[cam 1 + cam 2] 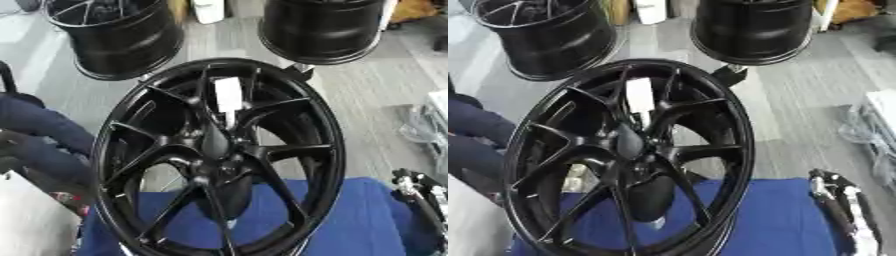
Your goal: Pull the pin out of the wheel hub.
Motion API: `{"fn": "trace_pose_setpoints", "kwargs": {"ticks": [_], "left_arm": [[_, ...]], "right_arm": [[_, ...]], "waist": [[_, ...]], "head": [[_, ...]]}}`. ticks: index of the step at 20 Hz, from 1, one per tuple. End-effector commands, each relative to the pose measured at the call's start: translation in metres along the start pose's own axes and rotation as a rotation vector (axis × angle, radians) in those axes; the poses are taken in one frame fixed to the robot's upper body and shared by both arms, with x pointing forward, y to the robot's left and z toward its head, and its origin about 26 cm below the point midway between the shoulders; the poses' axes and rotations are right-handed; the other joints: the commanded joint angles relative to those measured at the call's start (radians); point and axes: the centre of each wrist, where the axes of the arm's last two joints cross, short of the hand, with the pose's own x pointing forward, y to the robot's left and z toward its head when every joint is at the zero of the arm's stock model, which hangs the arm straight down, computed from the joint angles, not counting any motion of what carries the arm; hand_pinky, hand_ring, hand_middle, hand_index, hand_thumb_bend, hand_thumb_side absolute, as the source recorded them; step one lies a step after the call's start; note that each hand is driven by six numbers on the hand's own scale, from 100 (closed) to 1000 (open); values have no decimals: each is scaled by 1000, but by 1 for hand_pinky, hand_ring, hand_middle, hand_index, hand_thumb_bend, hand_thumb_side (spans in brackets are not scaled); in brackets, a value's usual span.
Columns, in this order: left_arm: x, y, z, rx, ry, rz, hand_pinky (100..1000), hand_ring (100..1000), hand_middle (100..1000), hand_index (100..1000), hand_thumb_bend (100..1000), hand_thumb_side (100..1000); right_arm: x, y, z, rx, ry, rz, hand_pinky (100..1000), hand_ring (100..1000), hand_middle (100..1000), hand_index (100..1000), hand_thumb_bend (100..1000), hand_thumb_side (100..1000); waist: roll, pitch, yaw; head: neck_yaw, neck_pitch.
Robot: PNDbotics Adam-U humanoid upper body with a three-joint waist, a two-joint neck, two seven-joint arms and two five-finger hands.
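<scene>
Blue cloth [367, 220] was spread under the heavy, stiff wheel hub [219, 155]. Only the right robot hand [837, 210] was seen; its fingers' state cannot be told. No pin was made out.

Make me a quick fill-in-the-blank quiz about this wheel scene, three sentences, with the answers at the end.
1. The big wheel hub in front, lying tilted, face up, is coloured ____.
2. The cloth beneath it is coloured ____.
3. The number of other black rims standing on the floor behind it is ____.
4. The robot's right hand shows near the lower ____ corner.

Missing words: black; blue; two; right
</scene>
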Motion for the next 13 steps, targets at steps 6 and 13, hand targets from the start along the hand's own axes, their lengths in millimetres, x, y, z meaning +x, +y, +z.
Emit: {"fn": "trace_pose_setpoints", "kwargs": {"ticks": [6,13], "left_arm": [[39,-42,8,236,-40,319,693,622,641,783,277,816],[43,-63,13,323,22,416,687,611,621,772,281,827]], "right_arm": [[10,-4,-6,-26,-30,-17,600,565,603,713,100,799],[10,-1,-7,-23,-27,-28,600,565,602,713,100,797]], "waist": [[-22,-8,20],[-38,-5,17]], "head": [[17,3],[18,2]]}}
